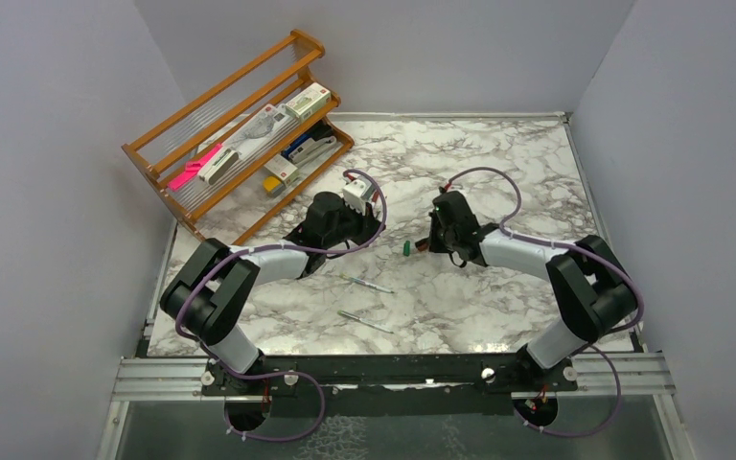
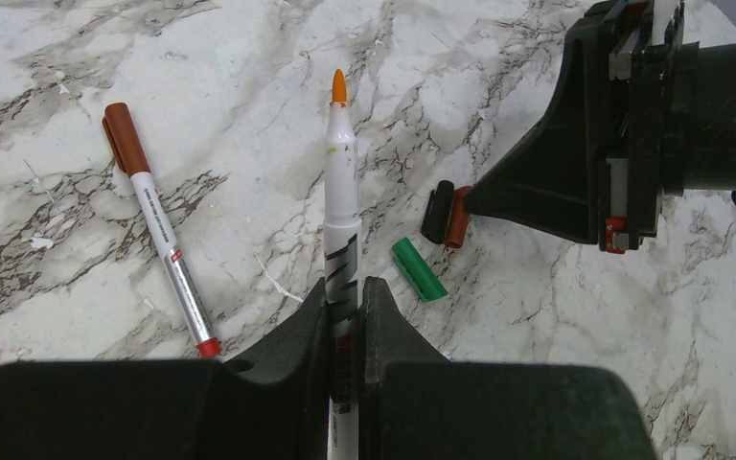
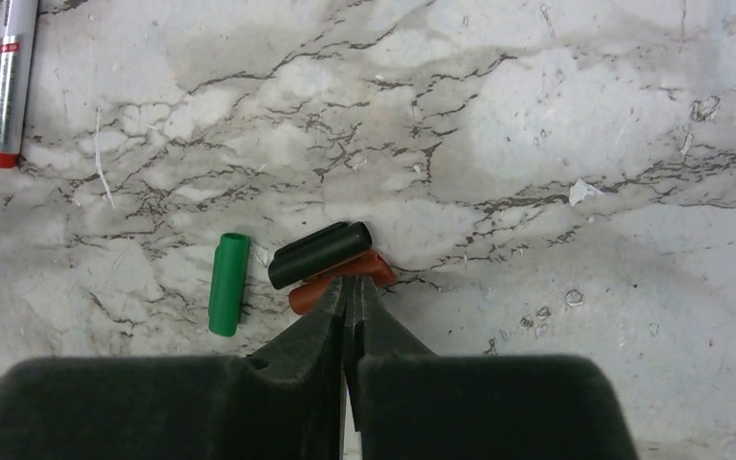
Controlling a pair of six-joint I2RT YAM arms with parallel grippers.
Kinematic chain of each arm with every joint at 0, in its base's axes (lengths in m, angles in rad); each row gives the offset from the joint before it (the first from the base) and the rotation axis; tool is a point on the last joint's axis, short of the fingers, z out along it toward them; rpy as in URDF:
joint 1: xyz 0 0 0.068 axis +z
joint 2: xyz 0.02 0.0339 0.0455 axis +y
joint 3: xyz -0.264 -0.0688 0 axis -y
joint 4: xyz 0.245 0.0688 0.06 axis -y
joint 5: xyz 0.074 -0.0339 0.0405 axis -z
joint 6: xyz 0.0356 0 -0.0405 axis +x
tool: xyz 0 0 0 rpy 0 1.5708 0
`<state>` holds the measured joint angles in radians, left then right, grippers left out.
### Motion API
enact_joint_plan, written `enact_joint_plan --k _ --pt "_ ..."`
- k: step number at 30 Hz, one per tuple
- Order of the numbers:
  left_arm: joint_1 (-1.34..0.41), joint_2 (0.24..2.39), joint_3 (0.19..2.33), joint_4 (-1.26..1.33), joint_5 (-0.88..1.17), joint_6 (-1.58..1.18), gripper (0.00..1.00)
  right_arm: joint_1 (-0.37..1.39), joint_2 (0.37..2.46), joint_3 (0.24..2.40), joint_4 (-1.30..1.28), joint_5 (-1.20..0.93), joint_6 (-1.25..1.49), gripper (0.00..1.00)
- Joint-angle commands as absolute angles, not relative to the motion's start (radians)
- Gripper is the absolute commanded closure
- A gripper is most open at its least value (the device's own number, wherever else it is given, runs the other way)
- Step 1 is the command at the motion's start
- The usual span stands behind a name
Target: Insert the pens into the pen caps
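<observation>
Bright, even light; soft shadows; wrist views sharp.

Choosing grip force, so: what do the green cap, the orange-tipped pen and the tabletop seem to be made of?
The green cap: likely moulded plastic, smooth, with even colour and a soft sheen.
The orange-tipped pen: white plastic barrel, slightly glossy; the tip looks like felt.
The tabletop: marble pattern with a flat, low sheen; stone or printed laminate, cannot tell.

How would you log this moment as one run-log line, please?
left gripper: shut on orange-tipped white pen | right gripper: shut, tips at stubby red-brown cap | stubby green cap: loose on marble table
</observation>
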<state>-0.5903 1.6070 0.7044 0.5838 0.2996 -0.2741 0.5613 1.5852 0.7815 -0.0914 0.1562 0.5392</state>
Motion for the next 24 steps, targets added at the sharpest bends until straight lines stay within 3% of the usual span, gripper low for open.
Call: enact_joint_plan --k 1,12,19,24 --pt "-0.584 1.62 0.696 0.615 0.322 -0.268 1.0 0.555 1.626 0.831 -0.103 0.212 0.513 0.98" --pt "-0.58 1.62 0.692 0.615 0.326 -0.268 1.0 0.554 1.696 0.891 -0.088 0.214 0.5 0.96" --pt "-0.578 1.612 0.687 0.615 0.325 -0.27 1.0 0.554 1.642 0.888 -0.099 0.229 0.523 0.58" --pt "-0.577 1.611 0.687 0.615 0.33 -0.273 1.0 0.558 1.646 0.876 -0.097 0.216 0.543 0.52"
